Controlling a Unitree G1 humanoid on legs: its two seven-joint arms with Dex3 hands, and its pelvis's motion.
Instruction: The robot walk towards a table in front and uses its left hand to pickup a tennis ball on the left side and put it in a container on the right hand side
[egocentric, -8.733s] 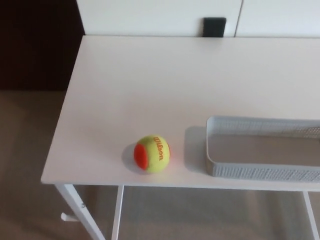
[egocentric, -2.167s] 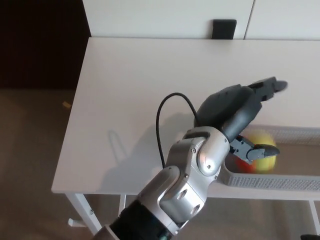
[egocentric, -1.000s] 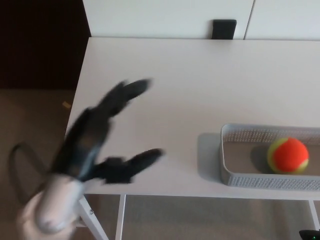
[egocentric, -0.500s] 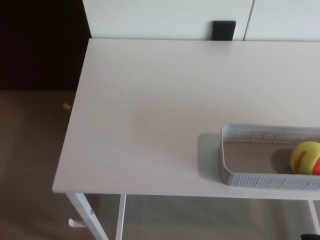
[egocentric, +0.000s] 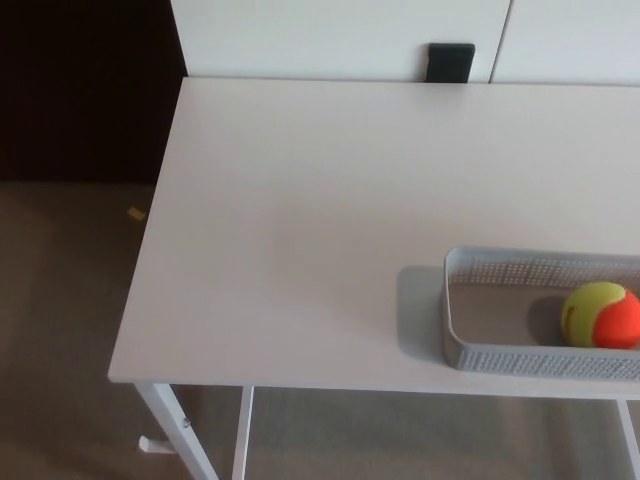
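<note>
Item 1. Counter: white, flat top, seen from above in the head view. Its left edge and near edge are in the picture; the right side runs out of the picture. White legs show under the near left corner.

Item 2. Mesh basket: pale grey, perforated walls, rounded corner, low rim. It stands on the counter at the near right, close to the front edge, and its right part is cut off by the picture's edge.

Item 3. Tennis ball: yellow-green with an orange patch turned to the right. It lies inside the mesh basket, on its floor, near the front wall.

Item 4. Robot hand: neither the left nor the right shows in the picture, so how far open each is, and what it holds, cannot be told.

Item 5. White panels: behind the counter's far edge, with a small black rectangular plate set against them.

Item 6. Floor: brownish carpet left of and below the counter, with a small yellow scrap lying on it just beside the counter's left edge.
</note>
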